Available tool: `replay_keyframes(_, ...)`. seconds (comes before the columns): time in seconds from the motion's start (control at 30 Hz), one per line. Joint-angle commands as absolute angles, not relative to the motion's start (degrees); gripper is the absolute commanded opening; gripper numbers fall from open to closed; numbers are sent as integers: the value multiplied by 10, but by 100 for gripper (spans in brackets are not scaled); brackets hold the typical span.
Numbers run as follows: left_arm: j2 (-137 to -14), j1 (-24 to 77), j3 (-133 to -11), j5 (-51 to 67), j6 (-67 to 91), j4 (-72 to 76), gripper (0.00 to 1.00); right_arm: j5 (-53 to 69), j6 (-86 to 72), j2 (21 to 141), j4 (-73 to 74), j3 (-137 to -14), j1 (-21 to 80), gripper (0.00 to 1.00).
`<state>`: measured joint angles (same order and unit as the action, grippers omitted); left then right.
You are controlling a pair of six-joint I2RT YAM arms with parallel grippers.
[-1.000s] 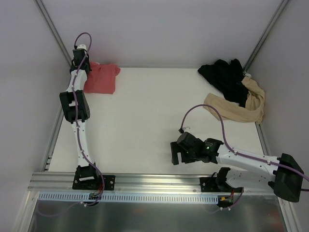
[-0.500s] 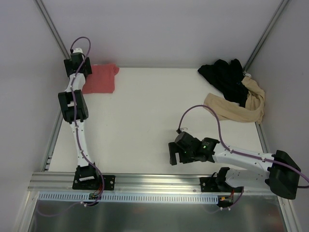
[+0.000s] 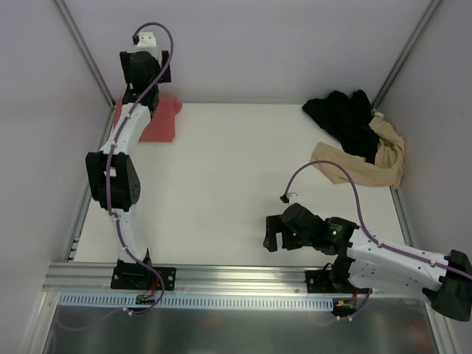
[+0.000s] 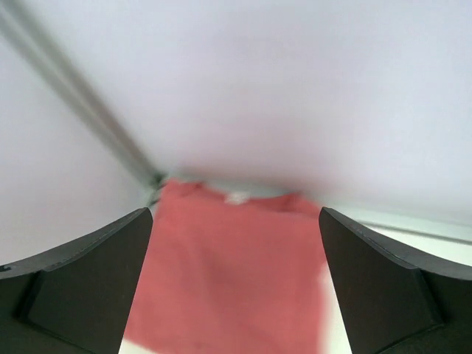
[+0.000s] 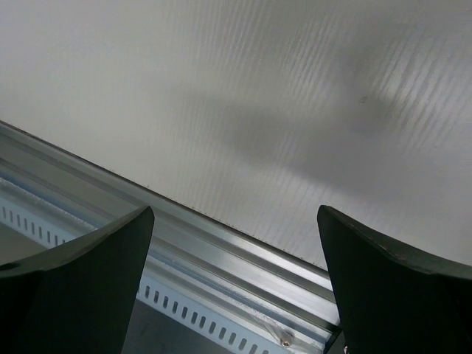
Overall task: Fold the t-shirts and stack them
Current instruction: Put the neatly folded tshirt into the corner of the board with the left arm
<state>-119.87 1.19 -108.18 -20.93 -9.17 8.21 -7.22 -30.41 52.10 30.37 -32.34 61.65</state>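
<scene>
The coral-red t-shirt (image 3: 164, 124) lies folded flat in the table's far left corner; in the left wrist view this coral-red shirt (image 4: 236, 280) fills the lower middle, blurred. My left gripper (image 3: 140, 77) hangs raised above it, and in its own view the left gripper (image 4: 234, 214) stands open with nothing between the fingers. A black t-shirt (image 3: 343, 118) and a beige t-shirt (image 3: 361, 168) lie crumpled together at the far right. My right gripper (image 3: 271, 238) is low near the front edge; in its wrist view the right gripper (image 5: 236, 214) is open and empty.
The white table (image 3: 221, 177) is walled on three sides, with upright metal posts (image 3: 81, 51) in the back corners. A metal rail (image 5: 221, 273) with a slotted strip runs along the near edge, just under the right gripper.
My left gripper opened, let go of the coral-red shirt and rose up toward the back wall. The right gripper stayed in place.
</scene>
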Motion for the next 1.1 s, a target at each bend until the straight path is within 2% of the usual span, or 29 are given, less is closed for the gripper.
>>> replay_keyframes(0.0,-1065,69,-1055,-123,-7,45,99,-124,-291,476,346,-342,621,99)
replay_keyframes(0.03,-1045,79,-1032,-73,14,10,99,-129,-288,452,361,-345,624,99)
replay_keyframes(0.13,-950,119,-974,-35,106,-32,99,-160,-283,393,398,-347,627,100)
replay_keyframes(0.17,-887,132,-899,-29,122,-21,99,-179,-276,376,408,-348,628,99)
replay_keyframes(0.23,-822,181,-790,-46,125,-7,99,-201,-264,340,441,-362,628,100)
replay_keyframes(0.37,-661,258,-667,-110,91,-40,99,-268,-204,258,503,-417,627,99)
replay_keyframes(0.5,-546,288,-597,-147,78,-117,99,-351,-136,249,547,-480,627,99)
replay_keyframes(0.63,-431,288,-554,-177,39,-167,99,-411,-57,300,552,-555,628,100)
replay_keyframes(0.73,-398,288,-549,-185,5,-182,99,-488,36,339,523,-589,628,100)
replay_keyframes(0.83,-393,288,-561,-170,-16,-197,99,-523,63,358,497,-610,628,100)
replay_keyframes(0.97,-383,288,-522,-157,-22,-153,99,-540,113,336,414,-579,626,99)
replay_keyframes(1.07,-372,288,-444,-135,-18,-87,99,-564,151,309,353,-535,621,100)
